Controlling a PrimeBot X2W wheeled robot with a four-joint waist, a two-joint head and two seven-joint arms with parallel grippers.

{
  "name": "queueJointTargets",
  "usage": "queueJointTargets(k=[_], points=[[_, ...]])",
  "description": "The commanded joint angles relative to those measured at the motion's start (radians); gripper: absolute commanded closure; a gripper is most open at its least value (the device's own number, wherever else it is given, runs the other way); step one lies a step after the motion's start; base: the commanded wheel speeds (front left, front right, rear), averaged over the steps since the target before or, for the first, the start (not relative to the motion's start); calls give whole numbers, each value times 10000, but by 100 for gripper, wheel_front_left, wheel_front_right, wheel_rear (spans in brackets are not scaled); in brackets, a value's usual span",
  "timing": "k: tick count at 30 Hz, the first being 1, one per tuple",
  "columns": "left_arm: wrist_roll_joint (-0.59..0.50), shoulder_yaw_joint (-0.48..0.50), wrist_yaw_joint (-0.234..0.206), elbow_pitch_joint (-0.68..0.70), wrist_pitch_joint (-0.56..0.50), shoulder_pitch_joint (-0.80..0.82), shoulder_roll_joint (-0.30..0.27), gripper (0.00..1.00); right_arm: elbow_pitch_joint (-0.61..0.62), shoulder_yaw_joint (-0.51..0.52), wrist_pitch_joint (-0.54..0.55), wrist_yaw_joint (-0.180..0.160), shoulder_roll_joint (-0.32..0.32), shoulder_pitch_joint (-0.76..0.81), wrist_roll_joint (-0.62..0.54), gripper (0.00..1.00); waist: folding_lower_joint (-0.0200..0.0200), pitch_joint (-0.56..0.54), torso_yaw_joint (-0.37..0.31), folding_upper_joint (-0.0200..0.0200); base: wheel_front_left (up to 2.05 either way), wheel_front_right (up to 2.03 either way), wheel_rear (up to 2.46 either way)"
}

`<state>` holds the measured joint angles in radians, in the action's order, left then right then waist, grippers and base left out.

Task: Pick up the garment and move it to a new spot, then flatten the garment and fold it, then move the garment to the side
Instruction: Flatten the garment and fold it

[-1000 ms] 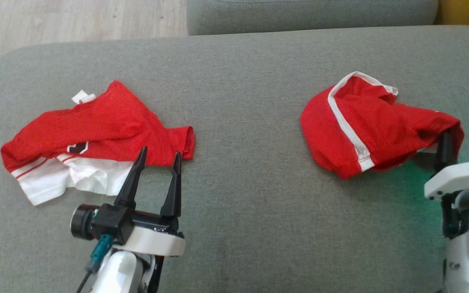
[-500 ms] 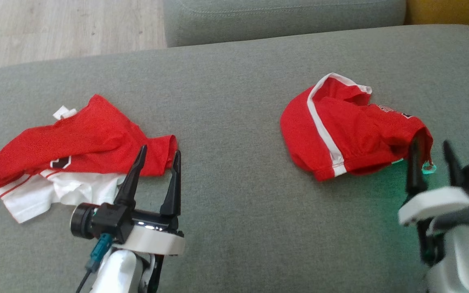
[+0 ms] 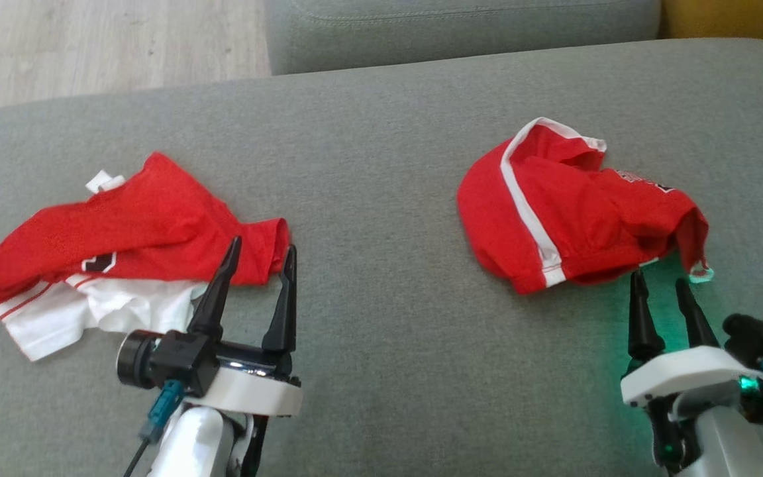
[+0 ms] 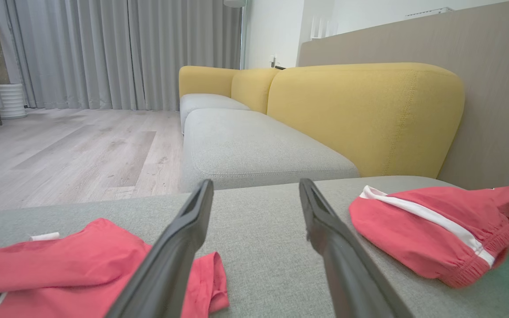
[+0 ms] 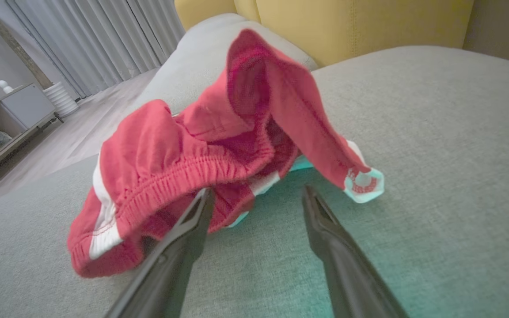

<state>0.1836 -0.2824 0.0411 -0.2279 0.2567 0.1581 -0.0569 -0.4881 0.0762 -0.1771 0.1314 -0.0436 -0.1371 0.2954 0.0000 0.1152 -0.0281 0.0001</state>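
Left gripper (image 3: 262, 245) and right gripper (image 3: 657, 278) are both hovering with fingers spread, grasping nothing, over the grey sofa cushion (image 3: 381, 152).
Crumpled red shorts (image 3: 573, 212) are lying on the cushion's right part, just beyond the right gripper's tips. One finger is possibly brushing the waistband; the wrist view is unclear. The left gripper's tips are sitting at the near edge of the red-and-white garment (image 3: 130, 232) at left.
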Motion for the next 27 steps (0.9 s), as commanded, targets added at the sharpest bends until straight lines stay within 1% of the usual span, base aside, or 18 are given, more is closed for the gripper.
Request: queueJointTargets(k=[1,6,12,13,14,15,18,21,24,25,26,27], points=[[-122,333,13,305,51,313,-1,0,102,-164,-103,-7,-66,-557,117,0,0,53,80,-1,0,0,0],[-129,301,30,277,51,358,11,0,-1073,287,-100,-7,-66,-1194,94,0,0,169,328,-1,0,0,0],[-147,336,55,241,51,360,17,0,-2256,361,-361,-7,-66,-1979,96,0,0,233,495,-1,0,0,0],[-152,338,63,238,51,362,18,0,-2406,340,-410,-7,-66,-2093,41,28,0,237,515,-1,0,0,0],[-154,338,70,233,51,370,19,0,-2521,318,-470,-7,-66,-2198,-80,68,0,239,532,-1,0,0,0],[-156,339,74,225,51,379,20,0,-2595,314,-536,-7,-66,-2289,-249,100,0,233,544,-1,0,0,0],[-152,354,58,220,51,386,25,0,-2631,282,-683,-7,-66,-2455,-865,100,0,192,542,-1,0,0,0],[-143,376,36,205,51,346,29,0,-2369,-5,-754,-7,-66,-2442,-1389,100,0,108,502,-1,0,0,0],[-136,394,16,201,51,307,34,0,-1917,-726,-756,-7,-66,-2274,-1541,100,0,5,451,-1,0,0,0],[-136,394,16,201,51,307,34,0,-1917,-726,-756,-7,-66,-2274,-1541,100,0,5,451,-1,0,0,0],[-133,400,6,202,51,297,36,0,-1525,-1348,-582,-7,-66,-2118,-1525,100,0,-58,430,-1,0,0,0],[-133,400,6,202,51,297,36,0,-1525,-1348,-582,-7,-66,-2118,-1525,100,0,-58,430,-1,0,0,0]])
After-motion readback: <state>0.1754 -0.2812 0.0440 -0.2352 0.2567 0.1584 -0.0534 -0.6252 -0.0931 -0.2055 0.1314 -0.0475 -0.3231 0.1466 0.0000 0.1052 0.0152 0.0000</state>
